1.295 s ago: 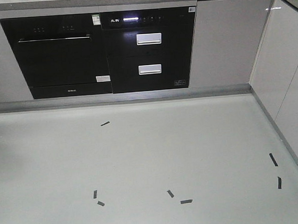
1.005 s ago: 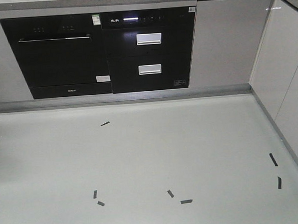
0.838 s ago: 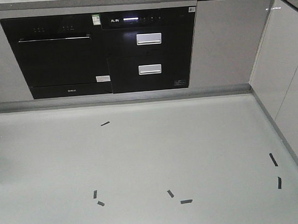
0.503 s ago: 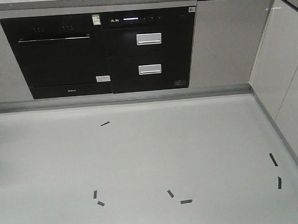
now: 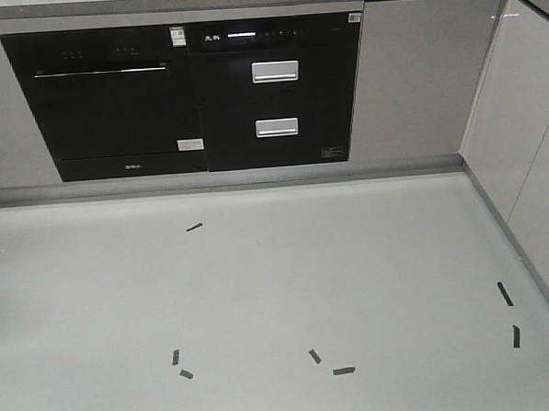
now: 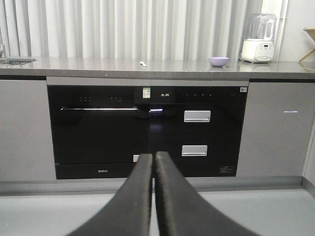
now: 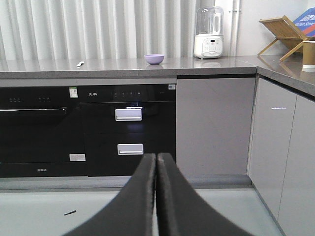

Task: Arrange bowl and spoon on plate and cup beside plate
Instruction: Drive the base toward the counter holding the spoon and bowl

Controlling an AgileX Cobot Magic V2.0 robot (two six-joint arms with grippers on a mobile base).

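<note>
The lavender bowl [image 6: 218, 61] sits on the grey countertop [image 6: 98, 65] far ahead, left of a white blender. The pale spoon [image 6: 142, 63] lies on the same counter, further left. In the right wrist view the bowl [image 7: 154, 58] and spoon [image 7: 80, 63] show again, and the brown paper cup [image 7: 308, 54] stands on the side counter at the far right. The plate is out of view. My left gripper [image 6: 153, 156] and right gripper [image 7: 156, 156] are both shut on nothing, high over the floor and far from the counter. Neither gripper shows in the front view.
Black built-in ovens [image 5: 195, 95] and grey cabinets [image 5: 415, 78] fill the wall ahead, and white cabinets [image 5: 529, 137] line the right side. Tape marks [image 5: 343, 370] dot the grey floor. A blender [image 7: 210, 33], a wooden rack [image 7: 283, 30] and a sink [image 6: 15, 60] are on the counters.
A dark shape at the left edge of the front view has slipped out of sight. Otherwise the scene is nearly unchanged.
</note>
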